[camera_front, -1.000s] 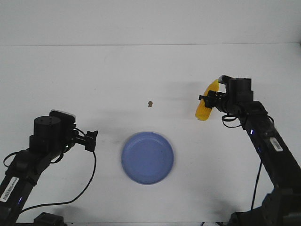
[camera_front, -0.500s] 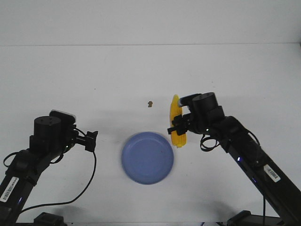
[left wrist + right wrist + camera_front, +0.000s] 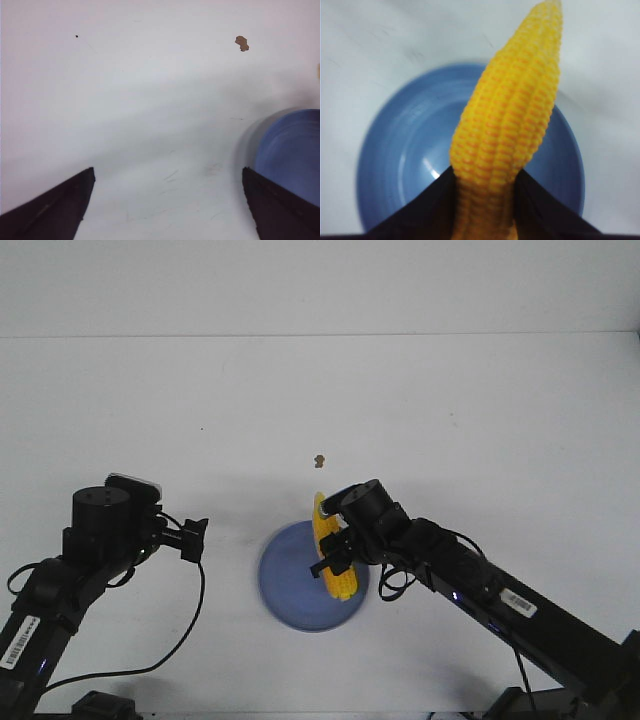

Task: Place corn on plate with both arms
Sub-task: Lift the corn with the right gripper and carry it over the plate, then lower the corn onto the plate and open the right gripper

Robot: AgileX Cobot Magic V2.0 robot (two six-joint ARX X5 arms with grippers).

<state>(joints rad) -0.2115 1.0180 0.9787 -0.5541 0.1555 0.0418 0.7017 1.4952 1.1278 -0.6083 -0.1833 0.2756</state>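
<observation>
The corn [image 3: 333, 552], clamped in the right gripper [image 3: 334, 562], hangs over the right half of the blue plate [image 3: 290, 585] on the white tabletop [image 3: 450, 410]. White labels on both arms are too small to read. A brown speck [image 3: 319, 460] lies beyond; the left gripper [image 3: 165, 200] gapes beside the plate.

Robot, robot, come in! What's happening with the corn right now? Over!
Right gripper shut on the corn, holding it over the plate. Left gripper open, empty, beside the plate. Nothing in the way.
</observation>
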